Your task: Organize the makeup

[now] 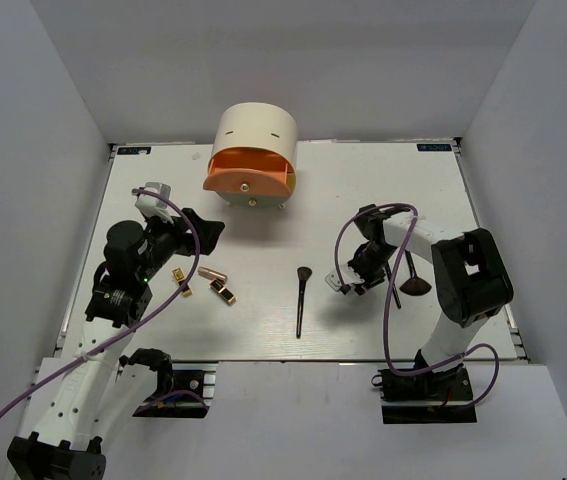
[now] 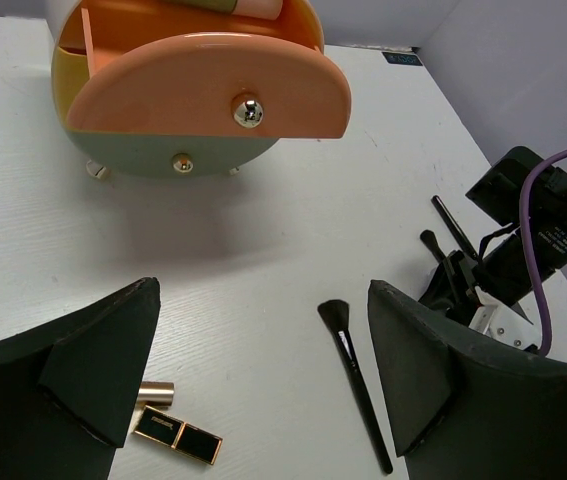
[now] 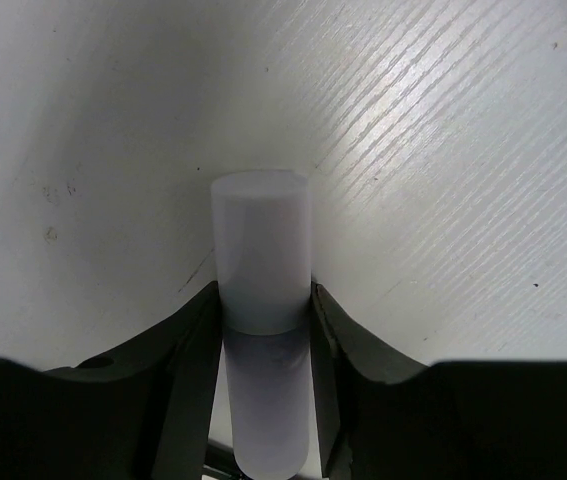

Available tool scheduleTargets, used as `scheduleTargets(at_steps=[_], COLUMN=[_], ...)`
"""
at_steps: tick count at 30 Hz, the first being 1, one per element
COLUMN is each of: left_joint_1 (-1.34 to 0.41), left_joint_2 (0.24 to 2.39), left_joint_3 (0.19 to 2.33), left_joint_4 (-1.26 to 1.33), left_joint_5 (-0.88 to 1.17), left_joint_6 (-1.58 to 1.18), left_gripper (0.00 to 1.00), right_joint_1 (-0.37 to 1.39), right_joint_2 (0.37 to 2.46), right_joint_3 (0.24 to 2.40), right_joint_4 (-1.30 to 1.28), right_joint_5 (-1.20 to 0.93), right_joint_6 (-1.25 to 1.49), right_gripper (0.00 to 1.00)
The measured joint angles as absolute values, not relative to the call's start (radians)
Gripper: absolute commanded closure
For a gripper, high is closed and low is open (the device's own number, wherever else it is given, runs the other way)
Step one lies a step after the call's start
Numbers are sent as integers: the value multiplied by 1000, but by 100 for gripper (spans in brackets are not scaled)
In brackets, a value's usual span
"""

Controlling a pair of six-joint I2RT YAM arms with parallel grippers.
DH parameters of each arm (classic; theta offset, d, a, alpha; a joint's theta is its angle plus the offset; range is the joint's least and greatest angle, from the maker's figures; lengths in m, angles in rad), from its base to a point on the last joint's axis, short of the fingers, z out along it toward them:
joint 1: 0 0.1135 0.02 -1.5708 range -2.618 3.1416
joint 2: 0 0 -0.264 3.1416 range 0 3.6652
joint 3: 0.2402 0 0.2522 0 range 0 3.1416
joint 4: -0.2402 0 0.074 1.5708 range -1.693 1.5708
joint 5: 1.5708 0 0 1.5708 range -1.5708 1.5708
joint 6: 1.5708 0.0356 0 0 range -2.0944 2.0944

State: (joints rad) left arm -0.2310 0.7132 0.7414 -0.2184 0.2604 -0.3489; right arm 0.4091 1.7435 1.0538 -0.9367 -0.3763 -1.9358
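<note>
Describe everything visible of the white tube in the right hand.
The white tube is a smooth, matte, plastic-looking cylinder with a flat end and a faint seam round it. It lies lengthwise between the fingers of the right hand, both touching its sides; its end sticks out past them over the white table. Whether it rests on the table cannot be told.

Bare tabletop (image 1: 363, 190) between brush (image 1: 301, 300) and box (image 1: 253, 150)

Cream half-round box (image 1: 254, 128) stands at the far middle of the white tabletop (image 1: 393, 190); its upper orange drawer (image 2: 203, 95) is pulled out; a gold knob (image 2: 248, 110) fronts it.
</note>
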Motion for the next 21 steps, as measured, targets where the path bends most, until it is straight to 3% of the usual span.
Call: scheduleTargets(at_steps=[4, 14, 21], left_joint_1=[-231, -231, -231], left_joint_2=[708, 674, 670], left_joint_3=[741, 741, 741], left_joint_4=[-227, -236, -236], left_joint_5=[257, 250, 250], left_joint_6=[-349, -349, -348], left_gripper=[5, 5, 5], right_joint_1=[410, 379, 327], right_joint_2=[1750, 1907, 1878], right_joint_3=[1062, 1428, 1478], right_joint_4=[-942, -919, -728], right_joint_5=[-381, -567, -648], right_joint_6=[-1921, -1473, -1069], right_gripper=[100, 100, 100])
